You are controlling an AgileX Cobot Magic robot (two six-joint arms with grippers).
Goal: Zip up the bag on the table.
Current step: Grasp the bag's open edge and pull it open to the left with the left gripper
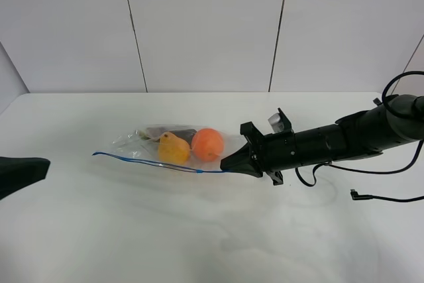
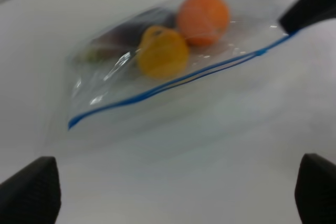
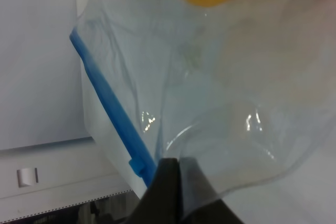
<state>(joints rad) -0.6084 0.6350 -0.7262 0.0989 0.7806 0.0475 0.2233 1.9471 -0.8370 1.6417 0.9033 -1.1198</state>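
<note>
At the left edge of the white table (image 1: 199, 236), the left gripper (image 2: 173, 195) is facing the bag with its fingers spread wide, not touching it. The clear zip-top bag (image 1: 136, 145) is lying near the table's middle, its blue zip strip (image 1: 149, 162) running along the near edge. A yellow fruit (image 1: 173, 150) and an orange fruit (image 1: 207, 144) are sitting inside. At the bag's right end, the right gripper (image 1: 228, 162) is pinching the plastic beside the strip.
</note>
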